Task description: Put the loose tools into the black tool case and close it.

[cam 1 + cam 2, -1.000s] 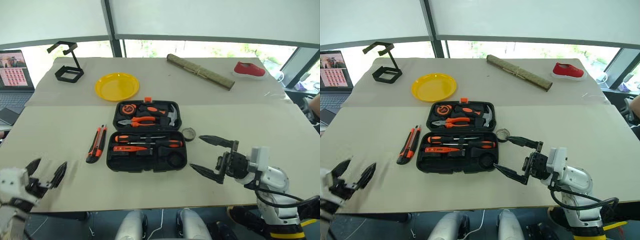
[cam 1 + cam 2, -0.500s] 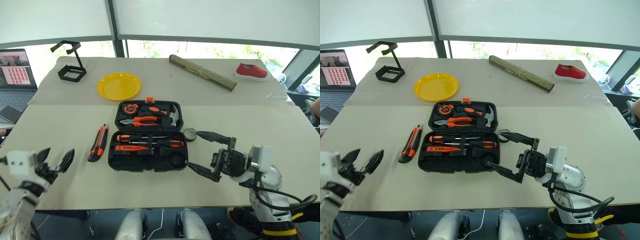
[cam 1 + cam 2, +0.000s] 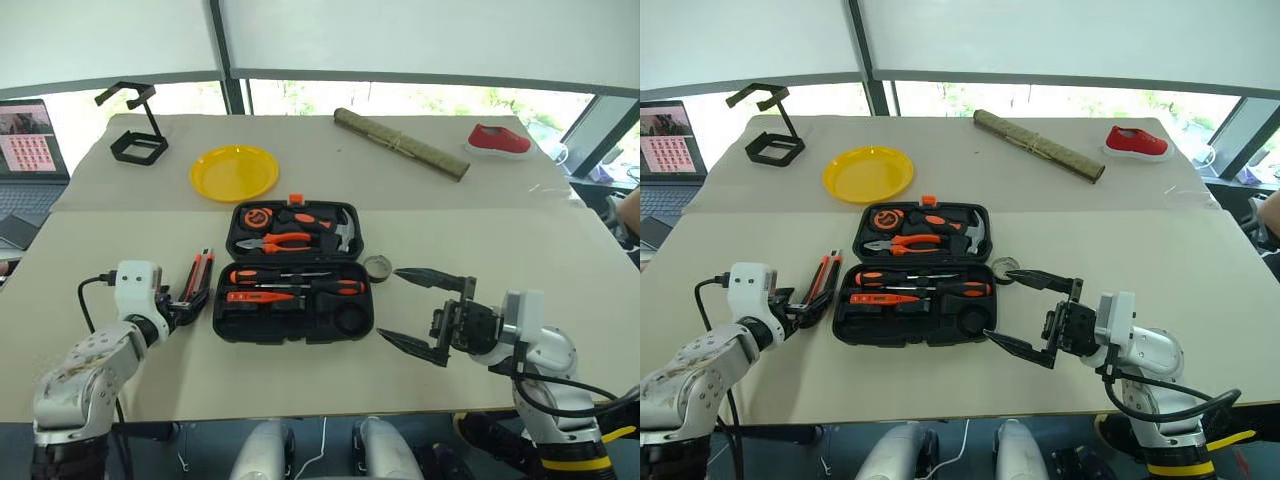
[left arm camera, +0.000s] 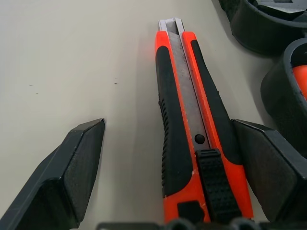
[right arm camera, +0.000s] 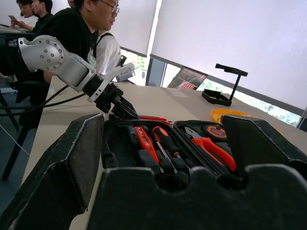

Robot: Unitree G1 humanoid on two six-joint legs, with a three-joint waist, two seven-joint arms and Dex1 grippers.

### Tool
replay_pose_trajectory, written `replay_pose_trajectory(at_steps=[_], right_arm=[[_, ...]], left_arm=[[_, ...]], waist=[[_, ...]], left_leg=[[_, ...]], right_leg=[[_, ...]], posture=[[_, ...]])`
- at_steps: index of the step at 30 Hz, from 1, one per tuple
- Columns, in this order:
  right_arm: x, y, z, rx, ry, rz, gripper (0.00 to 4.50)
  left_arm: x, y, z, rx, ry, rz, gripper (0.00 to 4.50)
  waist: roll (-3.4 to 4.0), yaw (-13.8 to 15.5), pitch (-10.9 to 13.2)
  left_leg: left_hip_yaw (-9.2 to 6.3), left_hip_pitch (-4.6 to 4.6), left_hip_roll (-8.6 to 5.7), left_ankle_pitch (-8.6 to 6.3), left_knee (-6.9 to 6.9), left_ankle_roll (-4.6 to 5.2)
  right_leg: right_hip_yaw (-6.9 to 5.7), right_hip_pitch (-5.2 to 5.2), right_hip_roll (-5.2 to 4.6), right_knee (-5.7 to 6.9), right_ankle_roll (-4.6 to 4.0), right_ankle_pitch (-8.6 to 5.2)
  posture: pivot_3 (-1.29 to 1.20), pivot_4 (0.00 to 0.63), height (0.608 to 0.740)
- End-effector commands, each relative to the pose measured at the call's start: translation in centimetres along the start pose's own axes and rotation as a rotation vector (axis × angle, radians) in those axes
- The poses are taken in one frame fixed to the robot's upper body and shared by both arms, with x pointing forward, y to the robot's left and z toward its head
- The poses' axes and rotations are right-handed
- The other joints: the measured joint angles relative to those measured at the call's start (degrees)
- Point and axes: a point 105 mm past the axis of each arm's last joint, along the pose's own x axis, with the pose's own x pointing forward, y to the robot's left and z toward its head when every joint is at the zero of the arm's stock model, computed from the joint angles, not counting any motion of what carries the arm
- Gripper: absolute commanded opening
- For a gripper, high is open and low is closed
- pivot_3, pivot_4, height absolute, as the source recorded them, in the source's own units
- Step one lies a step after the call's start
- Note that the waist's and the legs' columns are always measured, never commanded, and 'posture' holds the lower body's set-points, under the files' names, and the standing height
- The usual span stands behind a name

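With our left gripper (image 4: 168,158) jaws apart astride the utility knife (image 3: 193,281), lying left of centre beside the open black tool case (image 3: 293,272), we risk pushing it away because one jaw already touches it; the right gripper (image 3: 420,310) is open too.

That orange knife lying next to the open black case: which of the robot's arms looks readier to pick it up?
The left. Its claw is open with the utility knife lying between its fingers on the table. The right claw, also open, hovers on the other side of the black tool case, near the small tape roll.
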Motion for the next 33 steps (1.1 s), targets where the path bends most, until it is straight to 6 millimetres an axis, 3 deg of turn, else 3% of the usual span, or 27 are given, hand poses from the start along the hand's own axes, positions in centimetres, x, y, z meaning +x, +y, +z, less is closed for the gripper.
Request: replay_pose_trajectory(at_steps=[1, 2, 5, 8, 10, 13, 16, 18, 22, 26, 33], right_arm=[[0.1, -0.1, 0.9, -0.039, -0.009, -0.007, 4.50], [0.1, -0.1, 0.9, -0.040, -0.009, -0.008, 4.50], [0.1, -0.1, 0.8, -0.044, -0.009, -0.009, 4.50], [0.1, -0.2, 0.9, -0.051, -0.005, -0.012, 4.50], [0.1, -0.3, 1.0, -0.055, 0.000, -0.012, 4.50], [-0.2, -0.3, 1.3, -0.058, 0.015, -0.009, 4.50], [-0.9, -0.4, 1.4, -0.061, 0.050, 0.006, 4.50], [-1.3, -0.5, 1.4, -0.062, 0.070, 0.009, 4.50], [-2.6, -0.5, 1.3, -0.034, 0.147, 0.031, 4.50], [-2.9, -0.1, 1.1, -0.004, 0.187, 0.041, 4.50], [-3.0, 0.4, 1.5, -0.008, 0.184, 0.020, 4.50]], left_arm=[[0.7, -1.2, -0.8, -0.017, 0.031, -0.061, 3.95], [0.8, -1.4, -0.9, -0.025, 0.034, -0.070, 3.76], [0.8, -1.9, -1.2, -0.028, 0.047, -0.087, 2.59], [0.6, -1.1, -0.7, -0.004, 0.008, -0.061, 1.78], [0.2, -0.5, 0.8, 0.047, -0.065, -0.085, 1.77], [-0.8, -0.2, 5.3, 0.182, -0.266, -0.262, 1.77], [-2.1, -2.4, 7.4, 0.375, -0.314, -0.570, 1.77], [-2.9, -3.8, 7.4, 0.486, -0.299, -0.738, 1.77], [-4.0, -8.6, 5.6, 0.742, -0.140, -1.146, 1.77], [-3.2, -10.2, 3.3, 0.898, -0.017, -1.239, 1.77], [-1.9, -11.6, 2.4, 0.987, 0.050, -1.207, 1.77]], waist=[[0.01, 0.29, 0.00], [0.01, 0.36, 0.00], [0.02, 0.42, -0.01], [0.03, 0.38, -0.01], [0.02, 0.34, -0.01], [0.01, 0.31, 0.00], [-0.04, 0.56, 0.04], [0.00, 0.51, 0.02], [0.05, 0.54, 0.04], [0.04, 0.15, 0.05], [0.03, 0.10, 0.06]], left_leg=[[0.00, 0.00, -0.02, 0.00, 0.00, 0.00], [0.00, 0.00, -0.02, 0.00, 0.00, 0.00], [0.00, 0.00, -0.05, 0.00, 0.00, 0.00], [0.00, 0.00, -0.05, 0.00, 0.00, 0.00], [0.00, 0.00, -0.04, 0.00, 0.00, 0.00], [0.00, -0.05, -0.03, 0.01, 0.00, -0.01], [-0.02, -0.19, 0.04, 0.05, 0.01, -0.08], [0.01, -0.18, 0.01, 0.04, 0.00, -0.06], [0.14, -0.22, -0.06, -0.01, 0.01, 0.05], [0.19, -0.29, -0.03, -0.03, 0.03, 0.09], [0.22, -0.30, 0.03, -0.03, 0.07, 0.10]], right_leg=[[0.00, 0.00, -0.02, 0.00, 0.00, 0.00], [0.00, 0.00, -0.03, 0.00, 0.01, 0.01], [0.00, 0.00, -0.09, -0.01, 0.02, 0.01], [0.01, 0.00, -0.09, -0.01, 0.02, 0.01], [0.01, -0.01, -0.10, -0.01, 0.02, 0.01], [0.01, -0.08, -0.08, 0.00, 0.00, 0.02], [-0.17, -0.15, -0.03, -0.07, -0.10, 0.03], [-0.17, -0.11, -0.08, -0.15, -0.10, 0.04], [-0.10, -0.09, -0.12, -0.26, 0.02, 0.09], [-0.05, -0.11, 0.04, -0.30, 0.06, 0.10], [0.07, -0.14, 0.21, -0.22, 0.13, 0.05]], posture=[[0.00, 0.150, 0.740], [0.00, 0.150, 0.740], [0.00, 0.150, 0.740], [0.00, 0.150, 0.740], [0.00, 0.150, 0.740], [0.00, 0.150, 0.740], [0.00, 0.150, 0.740], [0.00, 0.150, 0.740], [0.00, 0.150, 0.740], [0.00, 0.150, 0.740], [0.00, 0.150, 0.740]])
